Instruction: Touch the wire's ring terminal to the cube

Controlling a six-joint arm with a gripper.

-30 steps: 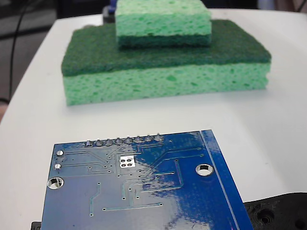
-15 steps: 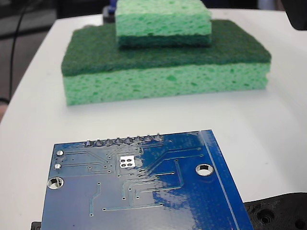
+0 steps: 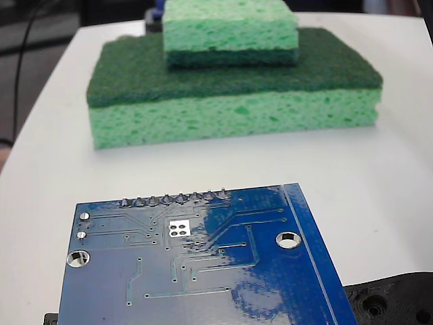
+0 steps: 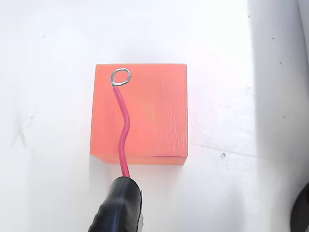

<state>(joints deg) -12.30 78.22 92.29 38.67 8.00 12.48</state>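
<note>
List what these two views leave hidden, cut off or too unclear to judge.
- Wrist view: whether the ring terminal touches the orange cube or hovers above; looking straight down hides any gap.
- Wrist view: the tool; the bottom edge cuts off the wire at its black sleeve.
- Fixed view: cube and wire are absent.
- Fixed view: the blue circuit board is cut by the bottom edge.
</note>
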